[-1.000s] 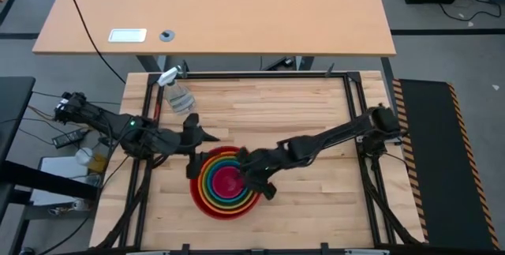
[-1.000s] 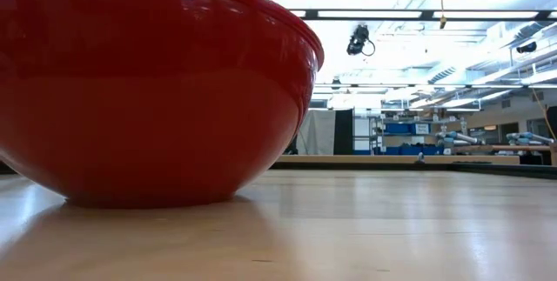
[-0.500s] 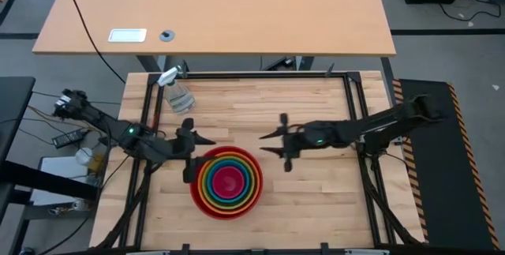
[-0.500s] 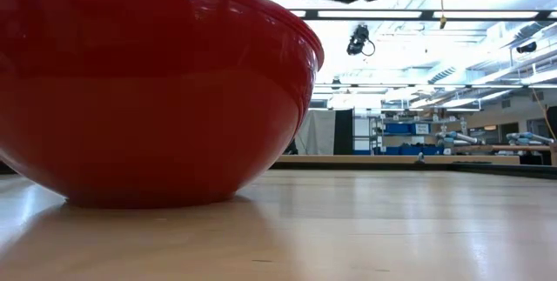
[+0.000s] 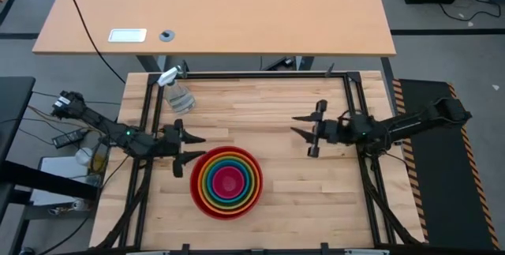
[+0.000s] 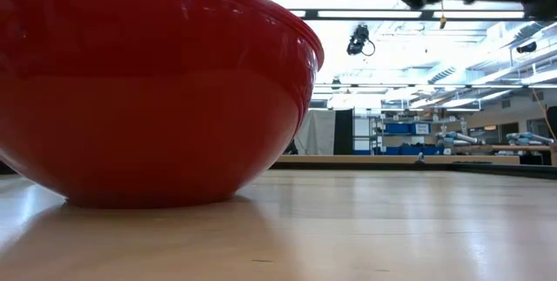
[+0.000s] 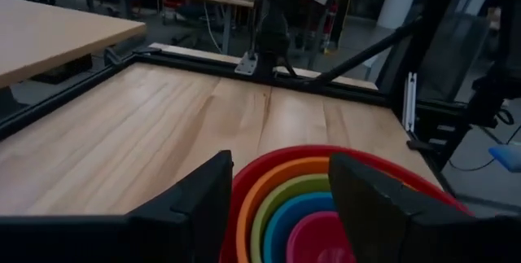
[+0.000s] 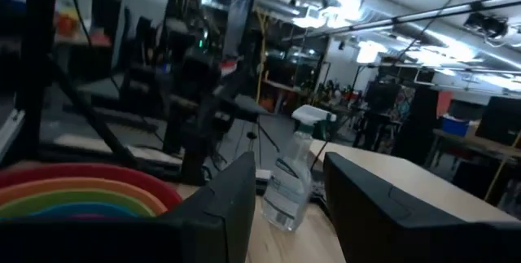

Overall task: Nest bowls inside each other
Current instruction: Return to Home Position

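Note:
The bowls [image 5: 227, 181] sit nested in one stack at the table's near middle: red outermost, then orange, lime green and blue, with magenta-pink in the centre. The red bowl [image 6: 148, 81] rests on the wood by its base. My left gripper [image 5: 199, 148] hovers open just left of the stack's rim, and its wrist view shows the stack [image 7: 317, 206] past its fingers. My right gripper [image 5: 293, 125] is open above the table, right of and beyond the stack, pointing toward the table's left edge. Nothing is between either pair of fingers.
A clear spray bottle [image 5: 177, 91] stands at the table's far left corner and also shows ahead of the right gripper [image 8: 289, 186]. Black frame rails [image 5: 260, 75] border the table. Bare wood [image 5: 316, 192] lies to the right of the stack. A tan desk [image 5: 221, 10] stands beyond the far edge.
My right gripper has drawn back from over the nested bowls toward the table's right edge and tipped up from pointing down to about level. My left gripper has pulled back from the stack toward the left edge and sunk lower. The bowls have stayed in place.

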Motion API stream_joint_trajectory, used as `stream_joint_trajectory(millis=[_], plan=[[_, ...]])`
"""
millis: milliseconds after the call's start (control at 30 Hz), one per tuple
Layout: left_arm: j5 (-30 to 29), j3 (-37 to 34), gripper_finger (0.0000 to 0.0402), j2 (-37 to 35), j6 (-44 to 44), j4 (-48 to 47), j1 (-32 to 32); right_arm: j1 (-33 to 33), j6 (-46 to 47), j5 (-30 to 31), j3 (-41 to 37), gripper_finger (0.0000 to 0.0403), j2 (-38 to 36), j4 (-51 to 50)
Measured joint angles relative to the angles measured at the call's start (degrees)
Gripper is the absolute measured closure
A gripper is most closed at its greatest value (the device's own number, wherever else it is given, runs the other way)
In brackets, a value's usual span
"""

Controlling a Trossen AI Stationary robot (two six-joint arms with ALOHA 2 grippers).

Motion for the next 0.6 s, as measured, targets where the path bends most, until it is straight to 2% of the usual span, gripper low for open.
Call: stream_joint_trajectory(millis=[367, 600], plan=[[0.2, -13.1, 0.0194, -7.6, -3.2, 7.9, -0.2, -1.7, 4.9, -0.6, -13.4, 0.0250, -8.6, 7.6], [0.4, -19.1, 0.0194, -8.4, -2.3, 14.9, -2.2, -2.8, 5.6, -1.1, -20.3, 0.0250, -12.9, 10.6]])
